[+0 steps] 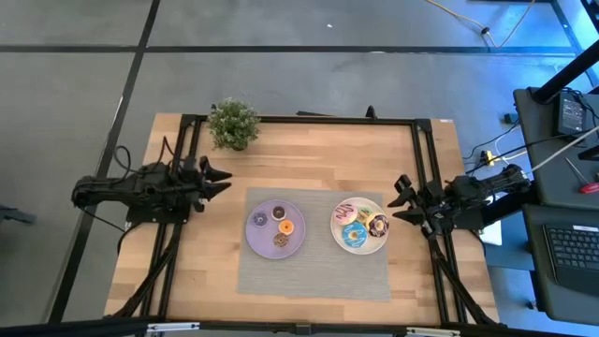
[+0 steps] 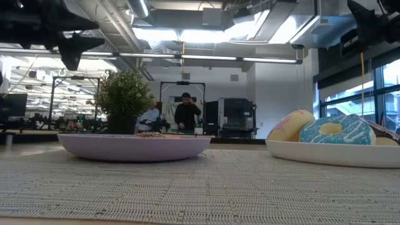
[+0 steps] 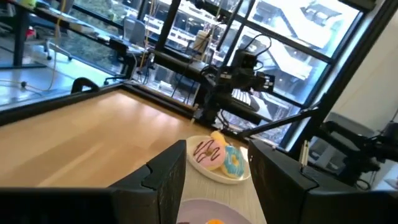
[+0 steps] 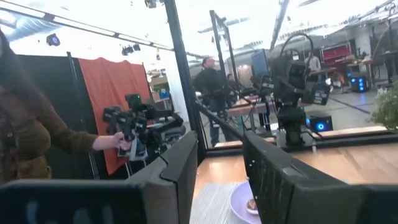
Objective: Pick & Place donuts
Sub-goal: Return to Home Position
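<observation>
Several small donuts lie on a lilac plate (image 1: pixel 275 227), among them an orange one (image 1: pixel 285 227) and a purple one (image 1: pixel 260 220). Bigger donuts rest on a white plate (image 1: pixel 360 225), including a blue-iced one (image 1: pixel 354 235) and a chocolate one (image 1: pixel 378 225). Both plates stand on a grey mat (image 1: pixel 314 271). My left gripper (image 1: pixel 222 180) hovers open at the table's left side, pointing level toward the plates. My right gripper (image 1: pixel 401 199) hovers open at the right side, just beyond the white plate. Neither has anything between its fingers.
A potted plant (image 1: pixel 233 123) stands at the table's far edge, left of centre. A black frame (image 1: pixel 309 118) runs round the tabletop. Bare wood lies between each gripper and the mat. People stand in the room beyond the table (image 2: pixel 186 112).
</observation>
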Action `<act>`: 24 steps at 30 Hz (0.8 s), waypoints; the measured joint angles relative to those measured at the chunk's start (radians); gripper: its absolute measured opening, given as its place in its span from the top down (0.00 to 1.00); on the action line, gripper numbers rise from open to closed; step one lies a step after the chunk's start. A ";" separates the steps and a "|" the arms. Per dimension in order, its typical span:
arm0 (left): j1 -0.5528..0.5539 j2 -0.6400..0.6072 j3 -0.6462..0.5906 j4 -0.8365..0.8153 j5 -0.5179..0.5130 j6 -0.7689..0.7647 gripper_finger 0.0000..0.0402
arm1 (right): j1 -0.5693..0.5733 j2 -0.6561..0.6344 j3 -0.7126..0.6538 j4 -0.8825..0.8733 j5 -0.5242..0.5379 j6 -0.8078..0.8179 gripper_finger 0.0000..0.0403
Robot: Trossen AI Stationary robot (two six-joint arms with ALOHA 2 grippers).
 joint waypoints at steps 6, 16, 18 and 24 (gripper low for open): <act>0.000 0.000 -0.035 0.008 0.005 -0.018 0.58 | 0.000 0.000 0.000 -0.013 0.000 -0.001 0.68; 0.000 0.000 -0.126 0.100 0.010 -0.038 0.58 | 0.000 0.000 0.000 -0.066 0.009 -0.001 0.68; 0.000 0.000 -0.134 0.119 0.018 -0.021 0.58 | -0.001 0.000 0.000 -0.092 0.009 0.007 0.68; 0.000 0.007 -0.134 0.118 0.023 0.007 0.58 | -0.001 0.000 0.000 -0.124 0.010 -0.056 0.68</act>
